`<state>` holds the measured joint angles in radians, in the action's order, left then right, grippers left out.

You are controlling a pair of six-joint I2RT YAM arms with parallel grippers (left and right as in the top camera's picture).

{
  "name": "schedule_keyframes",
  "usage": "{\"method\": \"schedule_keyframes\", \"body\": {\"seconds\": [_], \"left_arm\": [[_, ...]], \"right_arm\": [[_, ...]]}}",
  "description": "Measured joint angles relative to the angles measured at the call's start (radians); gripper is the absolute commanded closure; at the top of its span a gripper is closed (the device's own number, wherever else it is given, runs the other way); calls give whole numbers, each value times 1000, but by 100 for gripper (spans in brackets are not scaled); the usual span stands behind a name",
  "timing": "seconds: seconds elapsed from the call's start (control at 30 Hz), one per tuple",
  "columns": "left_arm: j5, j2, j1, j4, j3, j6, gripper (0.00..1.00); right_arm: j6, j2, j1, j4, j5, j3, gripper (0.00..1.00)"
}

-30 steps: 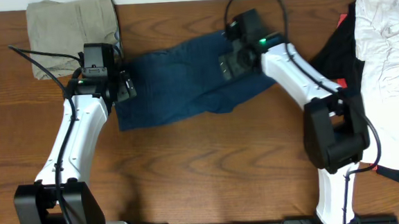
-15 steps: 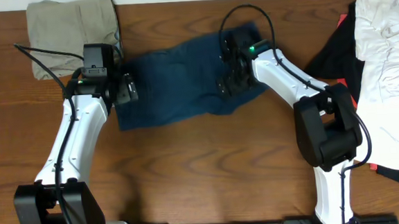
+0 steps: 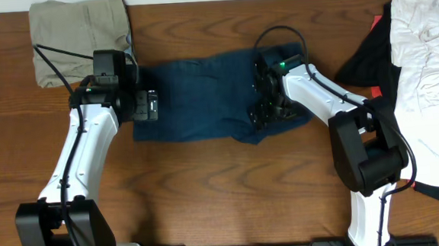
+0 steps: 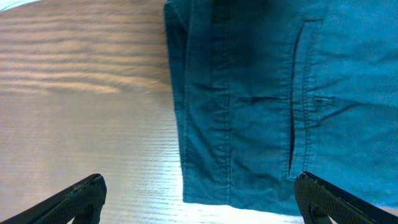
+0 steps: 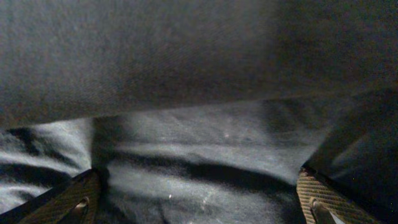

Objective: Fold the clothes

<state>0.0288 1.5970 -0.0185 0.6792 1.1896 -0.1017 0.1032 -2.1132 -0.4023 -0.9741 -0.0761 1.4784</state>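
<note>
Though softly creased, flat navy shorts (image 3: pixel 195 98) on woodgrain table (image 3: pixel 208 185)

Overhead top-down; wrist cameras near shorts (image 3: pixel 195 98)

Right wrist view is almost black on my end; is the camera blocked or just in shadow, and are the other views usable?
Right wrist: not blocked, just very close to the shorts, so it is dim, shadowed and soft. Left wrist: sharp on the seams, though glare washes out parts of the table. Overhead: evenly lit and clear.
</note>
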Motion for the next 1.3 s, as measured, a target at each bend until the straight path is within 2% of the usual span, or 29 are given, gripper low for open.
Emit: {"method": "schedule_keyframes", "body": {"seconds": [0.2,0.33,0.47,0.63,0.93,1.17,1.23,1.3], "left_arm": [[94,53,19,-115,0,-72,2],[185,159,82,-137,0,-88,1],[252,227,147,-137,0,-95,1],[288,229,177,-137,4,-109,3],[332,328,176,-137,17,-116,19],[360,343,175,-136,21,-119,23],[370,343,169,-136,21,-118,28],[378,344,157,-136,21,-118,39]], "right_arm": [[-2,19,6,-7,-20,-15,1],[-17,42,19,-31,-51,-10,1],[-39,133,44,-53,-46,27,1],[-48,288,76,-33,-22,77,1],[-55,352,113,-23,3,81,1],[-56,352,117,-17,10,81,1],[-56,352,117,-9,10,81,1],[-56,352,117,-5,10,81,1]]}}
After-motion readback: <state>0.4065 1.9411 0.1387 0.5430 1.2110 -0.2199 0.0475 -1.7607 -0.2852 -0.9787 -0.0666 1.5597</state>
